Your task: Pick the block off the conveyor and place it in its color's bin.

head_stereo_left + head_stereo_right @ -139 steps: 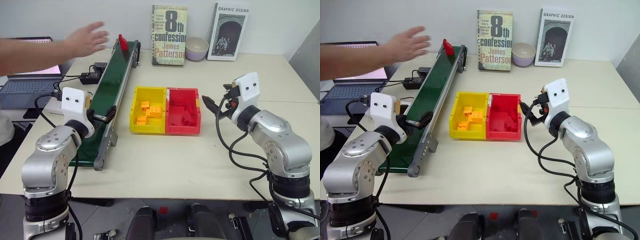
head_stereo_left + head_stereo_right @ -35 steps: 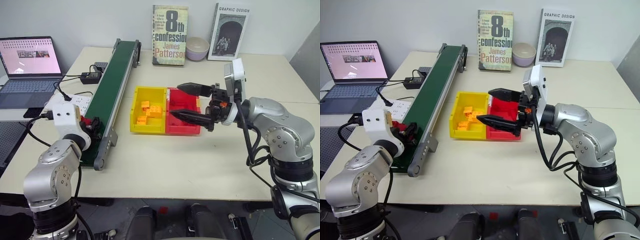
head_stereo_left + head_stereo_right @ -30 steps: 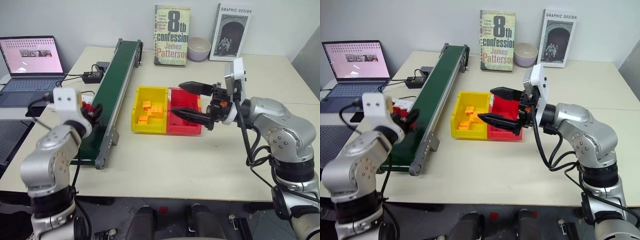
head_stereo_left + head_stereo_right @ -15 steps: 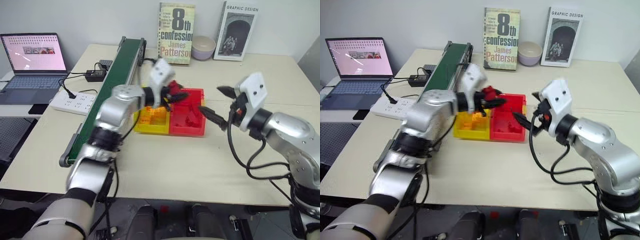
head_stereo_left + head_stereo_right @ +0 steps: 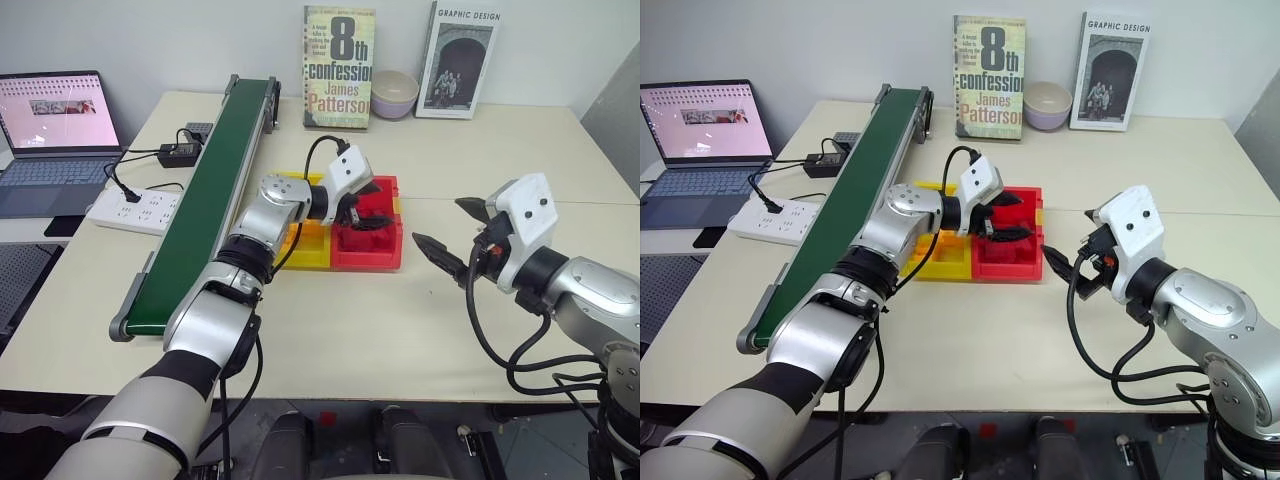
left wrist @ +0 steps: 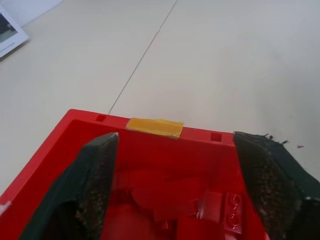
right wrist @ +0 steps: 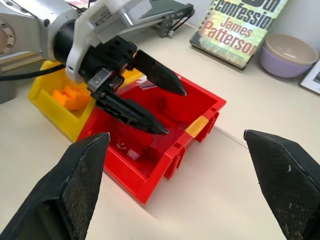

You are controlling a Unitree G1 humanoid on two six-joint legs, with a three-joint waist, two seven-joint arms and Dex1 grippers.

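My left gripper (image 5: 378,212) reaches across the yellow tray and hangs open over the red bin (image 5: 385,256), with nothing between its fingers (image 7: 155,75). In the left wrist view, small red bricks (image 6: 220,207) lie on the bin's floor; I cannot tell the block from the others. The conveyor (image 5: 205,205) runs along the left of the table with a bare green belt. My right gripper (image 5: 437,221) stands open just right of the bin, above the table, holding nothing.
The yellow tray (image 5: 935,264) with orange bricks touches the red bin's left side. A laptop (image 5: 55,130), power strip (image 5: 135,208) and cables lie left of the conveyor. Two books (image 5: 338,68) and a bowl (image 5: 394,95) stand at the back.
My left arm swung from the conveyor's near end to over the red bin carrying the red block, then opened and now holds nothing. My right gripper drew back to the right of the bin.
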